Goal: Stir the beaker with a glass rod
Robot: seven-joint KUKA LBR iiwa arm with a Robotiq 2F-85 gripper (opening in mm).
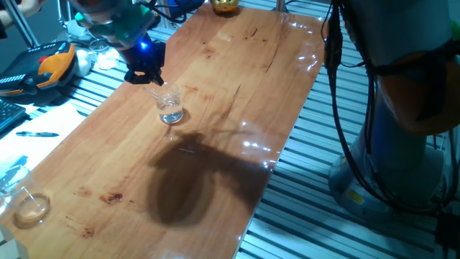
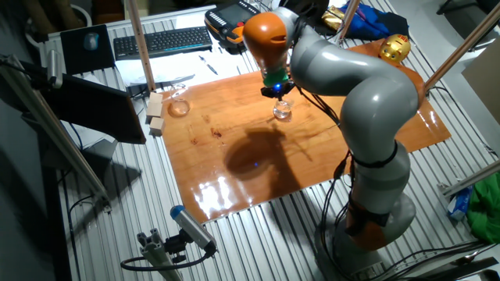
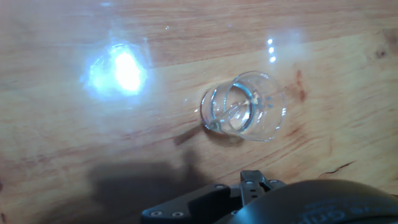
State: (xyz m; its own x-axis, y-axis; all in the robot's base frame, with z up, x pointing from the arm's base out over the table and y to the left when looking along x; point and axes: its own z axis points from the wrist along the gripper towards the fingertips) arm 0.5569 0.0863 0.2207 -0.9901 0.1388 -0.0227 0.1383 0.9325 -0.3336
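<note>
My pincer (image 1: 153, 78) hung just above and behind the beaker (image 1: 170, 106), tilted down toward it. I could not tell whether it was clenched or released: the fingertips were a dark blur in one fixed view, and the hand view showed only the black housing at the bottom edge. A thin bright streak ran from the beaker's rim, beside the tips, down into the glass; I took that for the rod (image 1: 163, 96), not held but leaning in the beaker, but it was too faint to be sure. In the hand view a pale line lay inside the beaker (image 3: 244, 107), slanting across the liquid.

The beaker stood upright on the bench (image 1: 215, 79), mouth open toward the pincer, nearly straight below the tips. The rod's long axis ran aslant, leaning well over against the rim, and any stirring would need small circles kept inside the rim; my guess was that a wide sweep would knock the wall and tip the light glass.

Around it the wood lay bare on all sides, the bench edges well apart from it. A low glass dish (image 1: 32, 206) sat far off at the near corner, and a yellow object (image 1: 225, 6) at the far end.
</note>
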